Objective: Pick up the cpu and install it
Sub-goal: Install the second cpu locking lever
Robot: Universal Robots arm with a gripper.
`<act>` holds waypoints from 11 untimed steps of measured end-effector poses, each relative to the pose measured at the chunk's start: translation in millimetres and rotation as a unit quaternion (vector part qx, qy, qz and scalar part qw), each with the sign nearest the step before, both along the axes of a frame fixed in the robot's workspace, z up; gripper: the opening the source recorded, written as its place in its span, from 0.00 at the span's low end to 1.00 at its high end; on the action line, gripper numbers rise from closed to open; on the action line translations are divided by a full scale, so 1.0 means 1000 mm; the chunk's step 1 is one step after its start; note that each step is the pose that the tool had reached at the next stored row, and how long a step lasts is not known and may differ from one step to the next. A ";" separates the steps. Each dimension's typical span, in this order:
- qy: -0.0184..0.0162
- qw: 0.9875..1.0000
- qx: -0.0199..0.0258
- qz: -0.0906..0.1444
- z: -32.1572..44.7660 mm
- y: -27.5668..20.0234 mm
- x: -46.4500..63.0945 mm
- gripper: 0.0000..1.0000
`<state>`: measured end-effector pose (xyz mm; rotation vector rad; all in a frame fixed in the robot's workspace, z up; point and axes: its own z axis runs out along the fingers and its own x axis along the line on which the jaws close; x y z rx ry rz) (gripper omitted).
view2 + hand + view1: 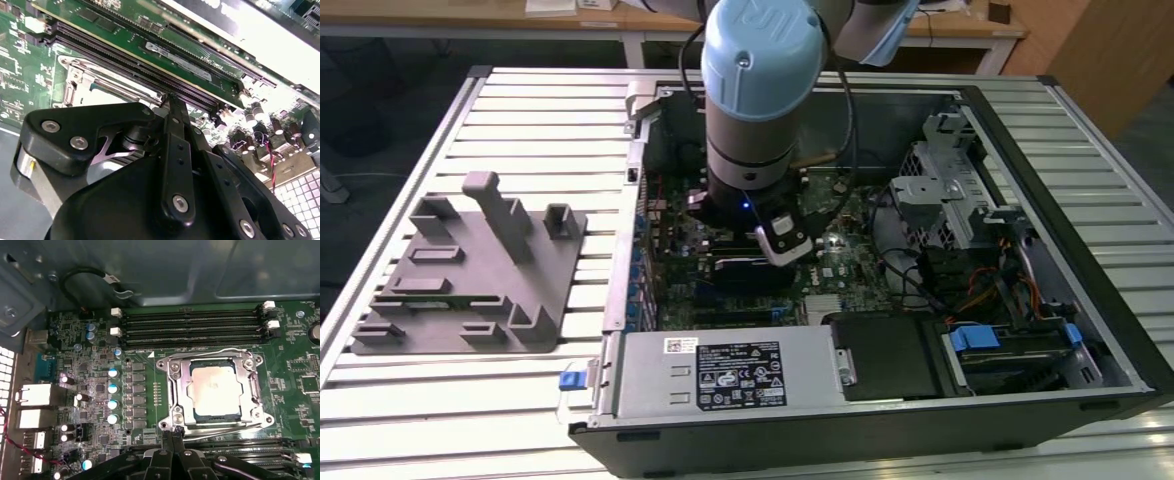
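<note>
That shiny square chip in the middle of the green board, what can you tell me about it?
The cpu is a small flat square with a pale metallic top that reflects the light. In the first wrist view it lies level in its socket on the motherboard, ringed by a silver metal frame with a thin wire lever along the edge. A dark rim shows around it. The claw sits just beside the frame, not touching the chip.

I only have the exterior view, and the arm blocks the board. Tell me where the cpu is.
Observer: In the first wrist view the cpu lies in its socket, with the metal frame around it.
Operator: Report the gripper.
Observer: The gripper is shut and holds nothing; its tips sit at the frame's edge, beside the cpu.
Operator: Check the memory slots.
Observer: The memory slots across the socket from the gripper are empty.
</note>
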<state>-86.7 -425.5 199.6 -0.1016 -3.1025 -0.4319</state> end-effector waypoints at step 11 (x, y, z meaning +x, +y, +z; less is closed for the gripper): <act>0.000 1.000 0.015 0.001 -0.0058 0.0000 -0.002 0.11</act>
